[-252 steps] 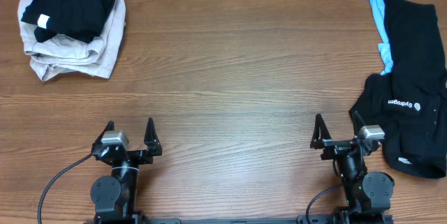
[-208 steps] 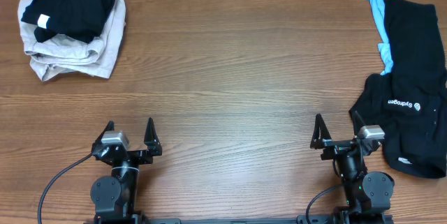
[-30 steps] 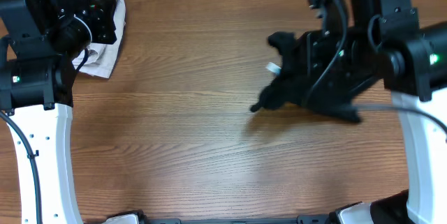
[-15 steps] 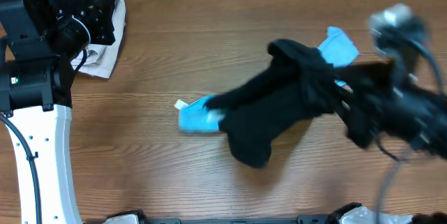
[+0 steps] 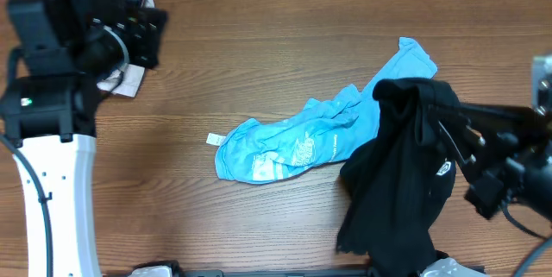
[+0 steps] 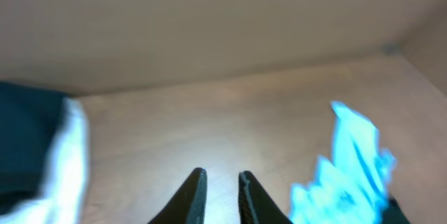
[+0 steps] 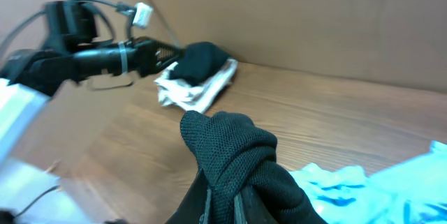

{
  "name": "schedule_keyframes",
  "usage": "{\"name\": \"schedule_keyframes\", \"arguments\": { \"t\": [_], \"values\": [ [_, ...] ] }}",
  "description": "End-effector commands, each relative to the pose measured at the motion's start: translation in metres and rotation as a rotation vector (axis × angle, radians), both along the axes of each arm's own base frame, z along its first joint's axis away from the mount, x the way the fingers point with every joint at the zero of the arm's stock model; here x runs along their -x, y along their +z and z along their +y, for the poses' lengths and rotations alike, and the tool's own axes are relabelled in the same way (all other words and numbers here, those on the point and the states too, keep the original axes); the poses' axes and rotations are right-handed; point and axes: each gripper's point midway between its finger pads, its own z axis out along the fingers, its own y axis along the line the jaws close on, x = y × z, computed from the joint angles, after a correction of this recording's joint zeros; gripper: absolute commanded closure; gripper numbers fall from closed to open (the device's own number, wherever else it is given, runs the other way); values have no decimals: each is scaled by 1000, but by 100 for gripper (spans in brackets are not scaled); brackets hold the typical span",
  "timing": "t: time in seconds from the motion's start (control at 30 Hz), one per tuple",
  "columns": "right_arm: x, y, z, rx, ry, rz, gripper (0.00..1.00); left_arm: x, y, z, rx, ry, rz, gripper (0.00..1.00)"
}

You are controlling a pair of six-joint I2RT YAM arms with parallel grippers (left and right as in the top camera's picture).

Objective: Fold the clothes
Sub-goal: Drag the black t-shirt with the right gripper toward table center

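A light-blue garment (image 5: pixel 293 143) lies crumpled on the wooden table (image 5: pixel 259 44) near the middle, also in the right wrist view (image 7: pixel 391 182) and the left wrist view (image 6: pixel 349 161). My right gripper (image 7: pixel 223 203) is shut on a bunched fold of a black garment (image 7: pixel 230 147), which hangs from it at the right front (image 5: pixel 397 191). My left gripper (image 6: pixel 220 182) hovers at the far left with its fingers a narrow gap apart and nothing between them. The left arm (image 5: pixel 86 35) covers most of the clothes pile.
The pile of dark and beige clothes (image 7: pixel 199 77) sits in the far left corner; only a beige scrap (image 5: pixel 129 78) shows from overhead. A cardboard-coloured wall (image 6: pixel 209 21) runs along the back edge. The right arm (image 5: pixel 509 156) reaches in from the right.
The right arm has lifted the black garment off the table. The blue garment has dropped free and now lies spread on the table. The left arm rose and moved toward the back.
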Motion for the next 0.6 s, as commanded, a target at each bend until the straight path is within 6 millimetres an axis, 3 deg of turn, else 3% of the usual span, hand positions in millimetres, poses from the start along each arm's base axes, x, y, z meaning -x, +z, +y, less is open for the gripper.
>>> {"name": "schedule_keyframes", "arguments": {
  "t": [0.0, 0.13, 0.33, 0.43, 0.57],
  "values": [
    [-15, -1, -14, 45, -104, -24, 96, 15, -13, -59, -49, -245, 17, 78],
    [-26, -2, -26, 78, -186, -35, 96, 30, -46, -113, -114, -440, 88, 66],
    [-32, 2, -32, 95, -224, -68, 96, 50, -85, -183, -175, -670, 143, 61],
    [-31, 4, -32, 103, -218, -81, 96, 48, -104, -203, -183, -713, 176, 61],
    [-30, 0, -32, 112, -212, -68, 96, 34, -122, -212, -170, -709, 202, 60]
  ]
}}
